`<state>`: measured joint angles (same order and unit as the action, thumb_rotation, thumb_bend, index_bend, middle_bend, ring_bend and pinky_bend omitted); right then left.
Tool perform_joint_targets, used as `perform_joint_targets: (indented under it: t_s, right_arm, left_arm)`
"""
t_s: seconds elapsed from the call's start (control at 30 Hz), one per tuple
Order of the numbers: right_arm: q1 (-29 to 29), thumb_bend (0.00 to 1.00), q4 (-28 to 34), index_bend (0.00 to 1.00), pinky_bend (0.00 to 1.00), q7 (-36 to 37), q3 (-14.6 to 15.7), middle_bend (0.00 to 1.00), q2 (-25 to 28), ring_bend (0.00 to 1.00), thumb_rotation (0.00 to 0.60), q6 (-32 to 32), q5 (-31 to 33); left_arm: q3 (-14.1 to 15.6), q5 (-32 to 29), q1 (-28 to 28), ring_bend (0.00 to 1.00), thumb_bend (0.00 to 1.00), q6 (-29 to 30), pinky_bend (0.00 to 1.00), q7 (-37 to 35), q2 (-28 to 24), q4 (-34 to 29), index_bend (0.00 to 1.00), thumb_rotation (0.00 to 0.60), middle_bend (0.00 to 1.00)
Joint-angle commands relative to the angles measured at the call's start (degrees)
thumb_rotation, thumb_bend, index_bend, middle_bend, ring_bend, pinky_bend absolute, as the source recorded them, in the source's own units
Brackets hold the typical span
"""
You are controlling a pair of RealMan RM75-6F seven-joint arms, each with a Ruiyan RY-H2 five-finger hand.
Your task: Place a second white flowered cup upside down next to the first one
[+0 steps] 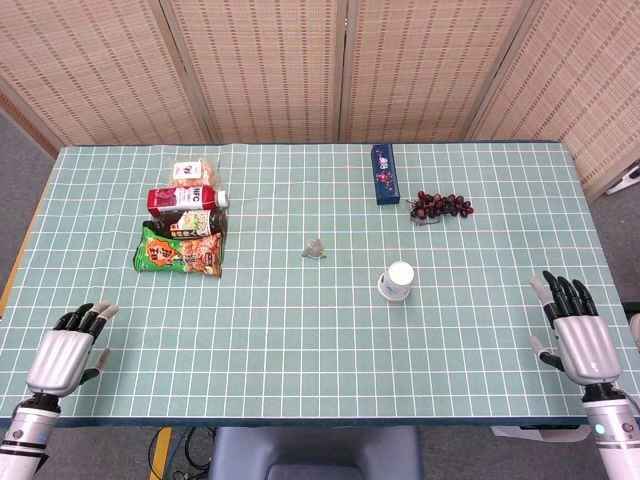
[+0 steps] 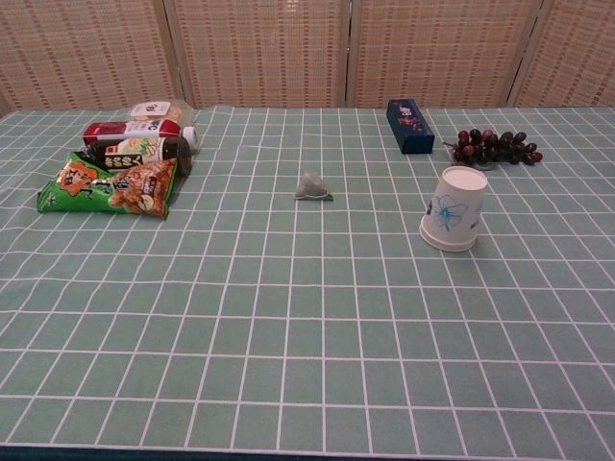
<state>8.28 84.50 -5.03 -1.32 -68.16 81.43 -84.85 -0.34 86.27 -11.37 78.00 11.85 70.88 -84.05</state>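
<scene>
Green gridded cloth covers the bench, with wide bare squares along the near edge. A snack pile crowds ten o'clock; grapes and a blue box sit near one o'clock. One white flowered cup stands upside down just right of centre, beside a small pyramid tea bag. The left robot hand at seven o'clock and the right robot hand at four o'clock rest with fingers apart, holding nothing.

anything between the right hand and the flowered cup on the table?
Nothing visible. The right hand rests open near the table's front right edge, and only bare grid cloth lies between it and the upside-down flowered cup. The grapes sit behind the cup.
</scene>
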Motion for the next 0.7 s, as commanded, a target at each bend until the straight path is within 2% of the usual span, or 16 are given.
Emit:
perform_joint_targets:
  t_s: [0.03,0.17,0.27,0.4,0.53,0.7]
  right_arm:
    - [0.1,0.24,-0.1,0.03,0.00,-0.2,0.0,0.00,-0.1,0.00,0.600,-0.4,-0.1]
    - [0.8,0.24,-0.2,0.03,0.00,0.2,-0.2,0.00,-0.4,0.00,0.600,-2.0,0.1]
    - [2.7,0.24,0.7,0.03,0.00,2.8,-0.5,0.00,0.6,0.00,0.600,-5.9,0.7]
    - [7.4,0.24,4.1,0.03,0.00,3.9,-2.4,0.00,4.2,0.00,0.600,-14.1,3.2]
    - [13.5,0.24,9.2,0.03,0.00,3.4,-5.2,0.00,8.6,0.00,0.600,-24.4,8.2]
    - [20.2,0.24,13.8,0.03,0.00,4.0,-8.4,0.00,11.9,0.00,0.600,-34.2,13.4]
  left_arm:
    - [0.1,0.0,0.1,0.14,0.40,0.2,0.21,0.0,-0.1,-0.1,0.21,0.600,0.17]
    - [0.1,0.2,0.3,0.14,0.40,0.6,0.21,0.1,-0.2,-0.4,0.21,0.600,0.17]
    - [-0.1,0.1,0.2,0.14,0.39,0.6,0.21,0.0,-0.1,-0.1,0.21,0.600,0.17]
    - [-0.3,-0.7,0.1,0.14,0.40,0.1,0.21,-0.6,-0.2,0.2,0.21,0.600,0.17]
    - [-0.1,-0.2,0.7,0.14,0.40,1.2,0.21,-0.3,-0.5,-0.3,0.21,0.600,0.17]
    - [0.2,0.5,1.6,0.14,0.40,3.0,0.21,0.4,-0.9,-1.4,0.21,0.600,0.17]
